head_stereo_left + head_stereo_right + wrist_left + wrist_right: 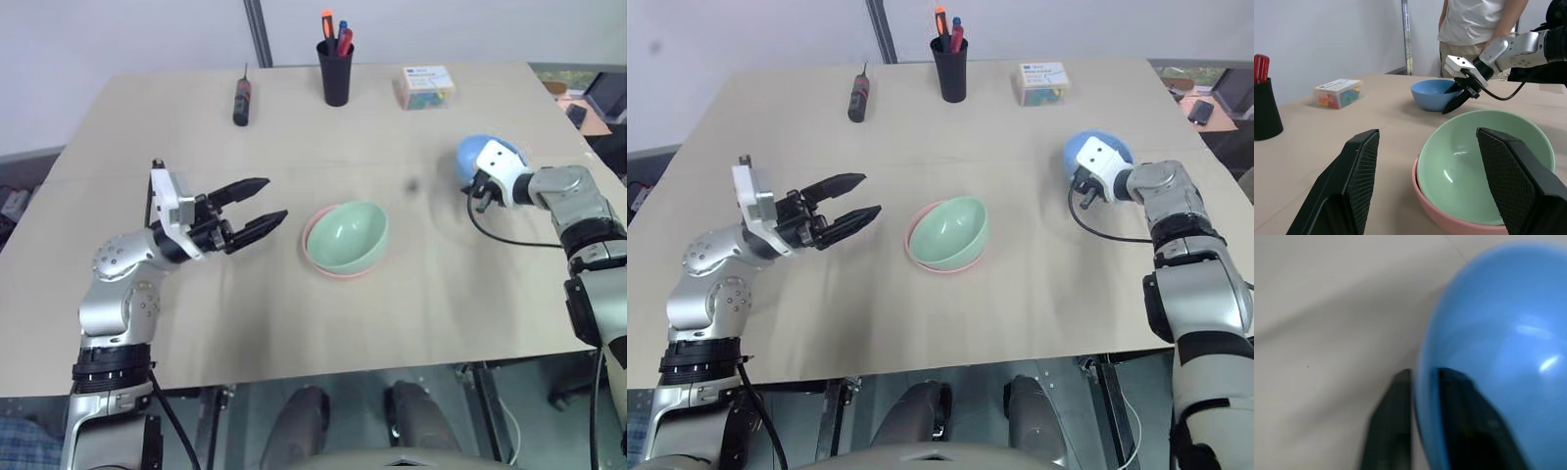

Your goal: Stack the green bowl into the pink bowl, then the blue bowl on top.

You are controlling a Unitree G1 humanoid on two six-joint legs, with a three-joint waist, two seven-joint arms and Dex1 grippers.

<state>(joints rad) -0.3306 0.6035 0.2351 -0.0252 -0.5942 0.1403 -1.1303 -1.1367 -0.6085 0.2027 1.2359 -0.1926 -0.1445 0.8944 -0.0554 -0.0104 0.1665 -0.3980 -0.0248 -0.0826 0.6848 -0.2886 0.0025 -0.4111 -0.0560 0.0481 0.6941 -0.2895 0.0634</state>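
The desk (421, 294), a pale matt wood-look top, carries everything; beyond its far edge stand a plain wall and a person. Mid-desk, the green bowl (349, 235) sits nested in the pink bowl (312, 257), slightly tilted. The blue bowl (472, 155) lies near the right edge, with the right gripper (1455, 99) shut on its rim, one finger inside and one outside. The left gripper (257, 208) hovers left of the stack, jaws wide apart and empty. Bowls judged light, stiff, smooth plastic, likely slippery; the thin rim looks the best hold.
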